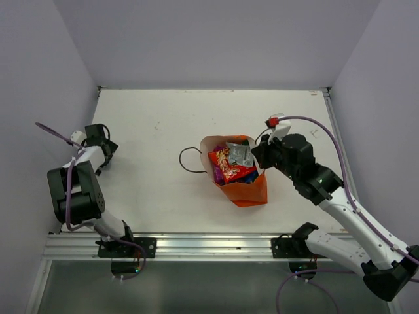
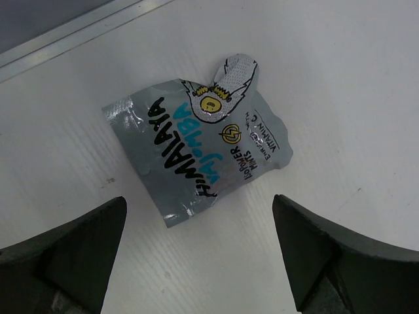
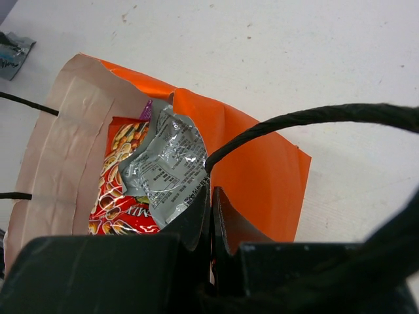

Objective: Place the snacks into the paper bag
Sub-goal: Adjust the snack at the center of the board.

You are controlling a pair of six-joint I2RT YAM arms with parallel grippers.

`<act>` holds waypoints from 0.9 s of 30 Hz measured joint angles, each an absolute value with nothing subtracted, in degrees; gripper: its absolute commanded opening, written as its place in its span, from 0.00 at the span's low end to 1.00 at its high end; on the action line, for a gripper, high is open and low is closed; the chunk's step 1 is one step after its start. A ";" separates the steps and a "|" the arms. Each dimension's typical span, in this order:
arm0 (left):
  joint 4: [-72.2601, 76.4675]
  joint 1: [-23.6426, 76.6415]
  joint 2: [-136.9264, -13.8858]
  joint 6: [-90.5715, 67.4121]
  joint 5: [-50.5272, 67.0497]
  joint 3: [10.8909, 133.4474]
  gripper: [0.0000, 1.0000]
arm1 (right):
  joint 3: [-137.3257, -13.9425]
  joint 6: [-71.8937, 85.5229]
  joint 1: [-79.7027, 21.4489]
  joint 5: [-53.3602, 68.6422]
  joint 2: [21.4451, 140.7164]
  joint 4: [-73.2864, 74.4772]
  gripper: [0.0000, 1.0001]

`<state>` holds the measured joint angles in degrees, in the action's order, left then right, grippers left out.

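Note:
The orange paper bag [image 1: 251,190] lies near the table's middle, its mouth towards the far left. Inside it show a red packet [image 1: 229,167] and a crumpled silver foil packet [image 1: 239,154]; the right wrist view shows the same red packet [image 3: 114,196] and foil packet [image 3: 167,163] plus a sliver of purple. My right gripper [image 3: 211,196] is shut on the bag's rim [image 3: 196,108], beside a black cord handle [image 3: 308,118]. A silver-grey snack packet [image 2: 196,157] lies flat at the far left. My left gripper [image 2: 198,204] hangs open just above its near edge.
The bag's other cord handle [image 1: 186,160] loops out on the table to its left. An aluminium rail [image 1: 209,245] runs along the near edge. Grey walls close in the left, back and right sides. The table's left edge strip [image 2: 78,29] runs close behind the silver-grey packet.

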<state>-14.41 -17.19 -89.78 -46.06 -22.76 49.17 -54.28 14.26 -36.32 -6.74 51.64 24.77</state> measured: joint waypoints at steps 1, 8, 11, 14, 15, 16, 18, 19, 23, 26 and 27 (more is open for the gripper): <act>-14.31 -17.21 -90.74 -46.52 -22.79 49.67 0.97 | -54.19 14.26 -36.29 -6.46 51.46 24.77 0.00; -13.96 -18.33 -96.86 -49.12 -22.81 53.39 0.94 | -53.32 14.26 -36.29 -6.28 50.22 24.62 0.00; -14.06 -18.76 -99.59 -49.43 -22.83 55.75 0.93 | -53.17 14.24 -36.32 -6.35 49.95 24.60 0.00; -14.35 -18.81 -102.10 -49.54 -23.00 58.65 0.89 | -53.10 14.24 -36.32 -6.44 49.80 24.62 0.00; -14.37 -18.81 -102.72 -49.54 -23.03 59.40 0.87 | -53.10 14.24 -36.32 -6.44 49.78 24.62 0.00; -14.39 -18.83 -103.37 -49.52 -23.00 60.14 0.85 | -53.10 14.24 -36.32 -6.44 49.78 24.62 0.00; -14.37 -18.85 -104.33 -49.32 -22.90 61.30 0.82 | -53.10 14.22 -36.29 -6.46 49.74 24.67 0.00; -14.41 -18.85 -104.73 -49.10 -22.68 61.69 0.79 | -53.10 14.20 -36.32 -6.44 49.69 24.67 0.00; -14.48 -18.85 -106.15 -47.51 -21.58 63.42 0.75 | -52.99 14.02 -36.32 -6.52 49.34 24.82 0.00; -15.07 -18.33 -107.53 -45.28 -21.15 65.28 0.75 | -52.97 14.02 -36.32 -6.57 49.32 24.82 0.00; -15.33 -17.87 -108.03 -44.29 -21.23 65.91 0.75 | -52.97 14.00 -36.32 -6.63 49.32 24.84 0.00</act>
